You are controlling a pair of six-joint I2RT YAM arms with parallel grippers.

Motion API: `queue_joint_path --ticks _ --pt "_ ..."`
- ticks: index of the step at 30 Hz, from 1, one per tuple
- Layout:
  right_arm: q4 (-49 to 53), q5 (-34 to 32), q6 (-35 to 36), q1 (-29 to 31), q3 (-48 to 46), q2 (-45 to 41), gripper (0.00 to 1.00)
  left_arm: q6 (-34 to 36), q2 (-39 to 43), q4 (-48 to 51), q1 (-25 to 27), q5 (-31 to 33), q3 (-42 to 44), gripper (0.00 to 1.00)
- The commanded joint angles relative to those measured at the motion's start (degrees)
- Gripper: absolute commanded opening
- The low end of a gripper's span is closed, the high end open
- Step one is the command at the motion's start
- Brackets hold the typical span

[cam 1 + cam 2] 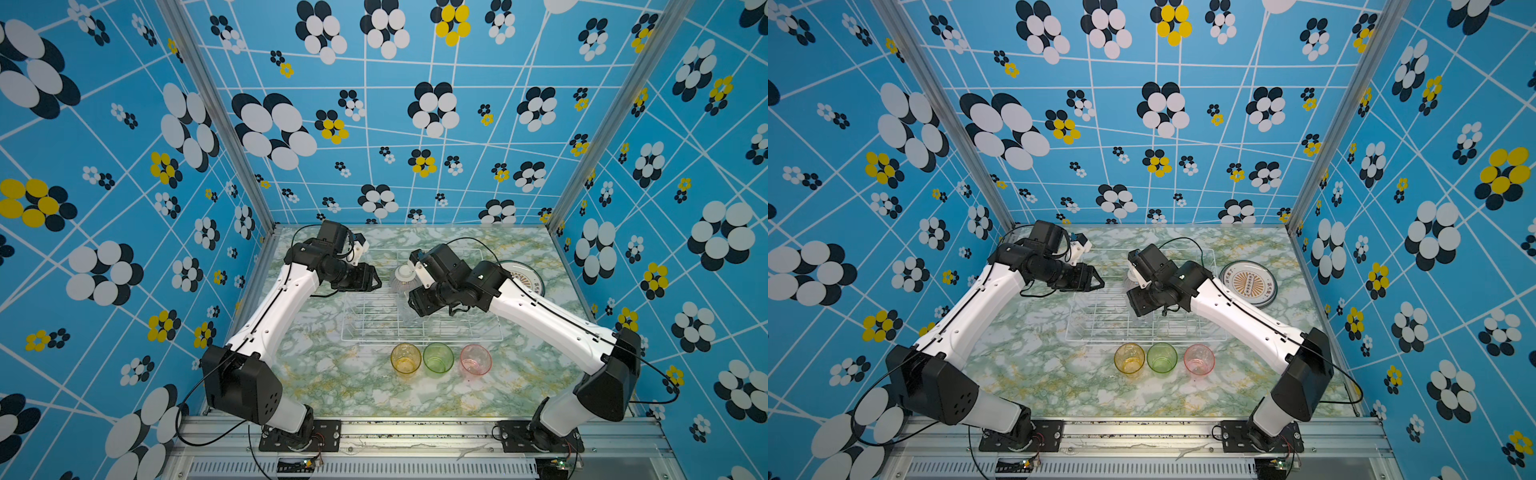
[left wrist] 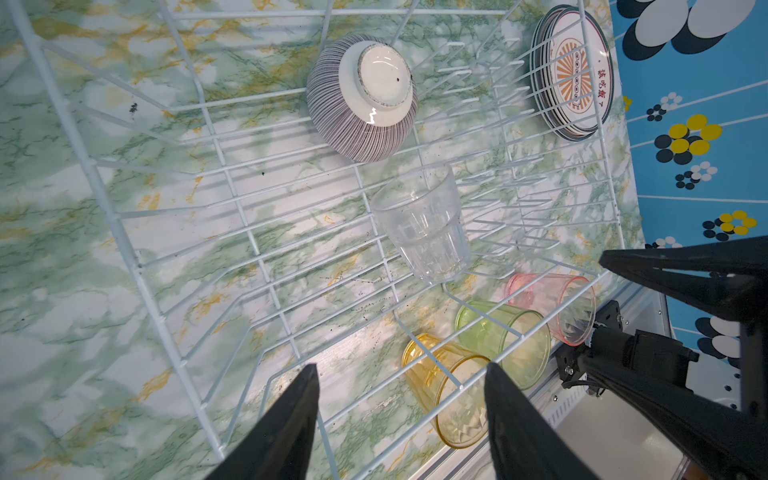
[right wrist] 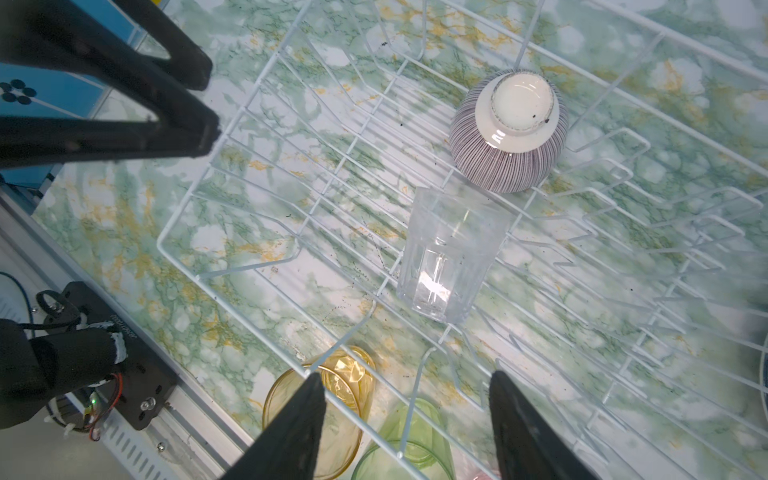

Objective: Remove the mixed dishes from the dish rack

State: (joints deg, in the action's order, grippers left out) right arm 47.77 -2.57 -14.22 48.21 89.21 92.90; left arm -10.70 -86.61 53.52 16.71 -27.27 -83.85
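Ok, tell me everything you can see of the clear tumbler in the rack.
The clear tumbler is colourless and see-through, plastic or glass by its look, with faceted sides tapering to a thick base. It is empty and seems to lie on its side on the wires of the dish rack, mouth toward the upturned striped bowl, base toward the rack's front rim. Whether it touches the bowl is unclear. Nothing grips it.

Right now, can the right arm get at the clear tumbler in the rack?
Probably yes. The right gripper is open and empty over the rack, and the clear tumbler sits just ahead of it with nothing on top. The bowl close beside it may crowd the grip.
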Motion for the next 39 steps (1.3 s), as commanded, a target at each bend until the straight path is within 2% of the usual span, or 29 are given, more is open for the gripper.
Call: queue_joint_path --ticks 1,5,8,10,13,17,18,21,25,30,33,36,39 --pt "1.94 -1.31 -0.11 -1.08 1.94 2.39 0.65 -0.99 -2.41 -0.58 0.87 -2.47 0.67 0.62" --pt "1.07 1.61 0.4 -3.18 5.45 5.28 0.64 -1.92 -4.73 -2.95 1.35 -3.89 2.82 0.61" --pt "3.98 1.73 0.38 -5.77 11.12 9.35 0.52 -2.09 -6.06 -3.2 1.68 -3.48 2.88 0.59" --pt "7.39 1.91 -0.47 -7.58 15.76 13.03 0.52 -1.47 -7.16 -1.96 1.91 -3.87 1.93 0.56" --pt "10.28 5.05 -0.61 -9.26 19.51 16.09 0.54 0.05 -8.9 0.4 3.1 -2.19 0.4 0.58" --pt "6.9 5.72 -0.29 -9.75 16.35 13.6 0.55 -1.2 -10.21 -4.77 3.72 -11.29 2.13 0.59" --pt "6.24 5.57 -0.34 -10.07 15.3 12.49 0.55 0.46 -10.33 -4.41 5.0 -9.36 1.39 0.58" --pt "3.57 5.21 -0.61 -11.16 10.82 8.27 0.56 5.49 -9.94 -2.54 9.97 5.15 -1.85 0.61" --pt "0.51 5.03 -1.76 -12.92 4.58 2.73 0.57 3.65 -12.29 2.06 10.88 7.41 -6.45 0.63" --pt "-2.56 5.78 -2.5 -13.58 -1.45 -0.52 0.58 1.86 -11.96 0.09 14.74 14.22 -4.74 0.65" --pt "-3.39 5.83 -2.24 -13.68 -3.31 -1.47 0.58 1.05 -12.89 0.58 16.11 14.67 -5.82 0.64" --pt "-4.07 5.26 -1.57 -14.0 -5.23 -3.25 0.58 0.53 -15.05 5.84 19.9 20.32 -9.98 0.64" --pt "-6.31 5.18 -1.87 -15.18 -8.53 -6.03 0.59 -2.1 -14.53 3.95 24.43 23.56 -9.11 0.64"
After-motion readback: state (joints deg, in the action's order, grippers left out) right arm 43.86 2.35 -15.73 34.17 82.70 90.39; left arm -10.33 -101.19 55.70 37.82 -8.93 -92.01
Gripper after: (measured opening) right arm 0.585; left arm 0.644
